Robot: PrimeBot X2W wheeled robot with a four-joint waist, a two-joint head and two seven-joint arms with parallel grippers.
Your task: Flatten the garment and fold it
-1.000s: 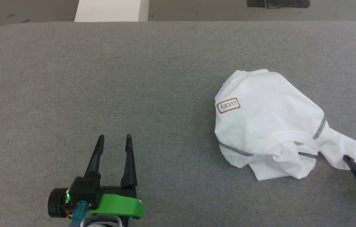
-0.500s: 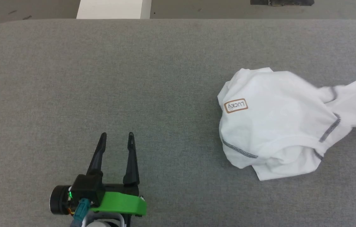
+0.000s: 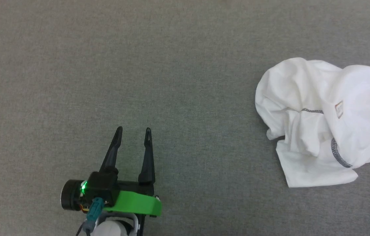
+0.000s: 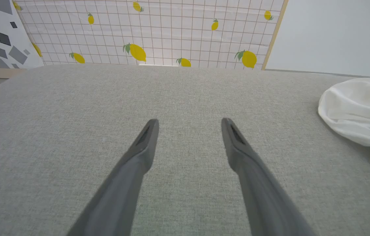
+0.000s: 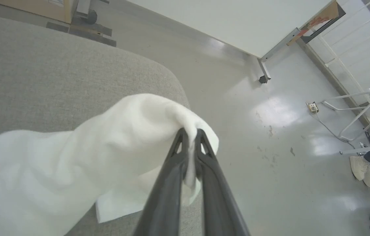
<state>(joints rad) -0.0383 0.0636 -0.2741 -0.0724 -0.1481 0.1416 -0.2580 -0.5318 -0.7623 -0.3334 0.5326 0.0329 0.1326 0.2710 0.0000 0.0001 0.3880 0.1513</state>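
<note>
Head view: one white T-shirt (image 3: 322, 131), crumpled in a heap at the right edge of the grey fabric-covered table (image 3: 172, 65), well apart from the left gripper (image 3: 133, 129) at lower left. Two grippers in all, two long dark fingers each. Left gripper spread wide and empty over bare table, heap off to its right. Right gripper (image 5: 190, 132), in the right wrist view, pressed together on a fold of the shirt, cloth drawn up from the table to the fingertips, near the table's rounded corner and the shiny floor (image 5: 270, 137). Two short runs of grey zigzag stitching (image 3: 312, 111) on the heap. One small brownish square logo (image 3: 338, 109), lettering too small to read. One lemon-print grid panel (image 4: 172, 29) behind the table, no writing legible.
</note>
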